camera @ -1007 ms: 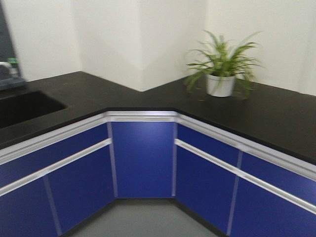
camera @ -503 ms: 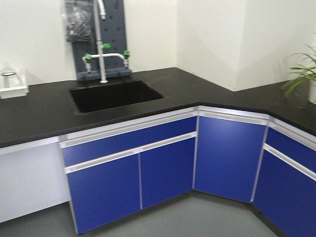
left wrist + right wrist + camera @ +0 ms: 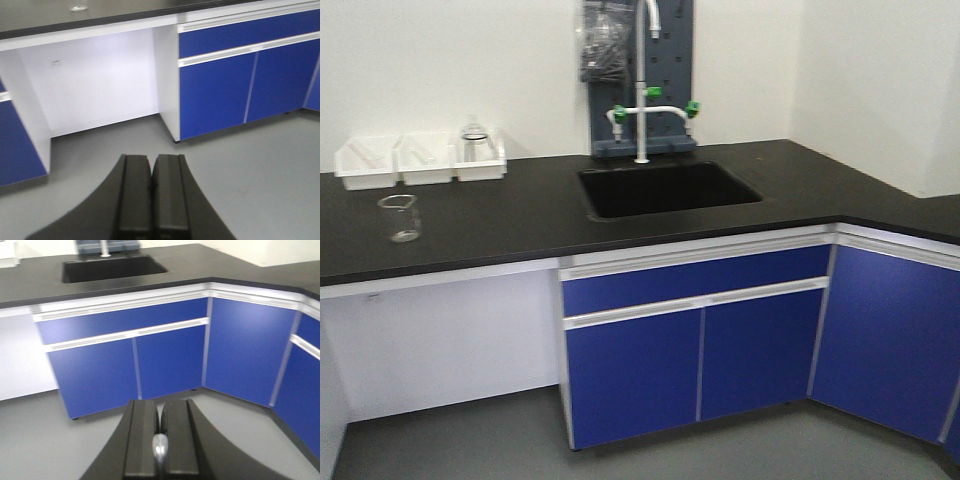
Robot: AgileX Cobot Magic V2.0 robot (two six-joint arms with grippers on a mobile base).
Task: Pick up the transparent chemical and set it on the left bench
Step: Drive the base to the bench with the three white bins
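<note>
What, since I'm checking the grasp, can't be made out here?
Pipette: right wrist view, mostly hidden between the jaws.
Bins: front view, contents too blurred and small.
Beaker: front view, markings blurred.
Tap: front view, top cut off by the edge.

Flat, bright room light over a softly focused lab corner.

We see even overhead light bleach the wall (image 3: 450,70) white and lay a dull sheen on the black countertop (image 3: 520,215), while the sink (image 3: 665,190) reads as a dark well. All three views are slightly blurred. The beaker (image 3: 400,218) and bins (image 3: 420,160) have fuzzy edges. The recess (image 3: 95,85) under the bench glows pale violet. A small glint marks the pipette (image 3: 159,450) pinched in the right gripper (image 3: 159,407). The left gripper (image 3: 151,160), fingers pressed together, looks dark and soft.
</note>
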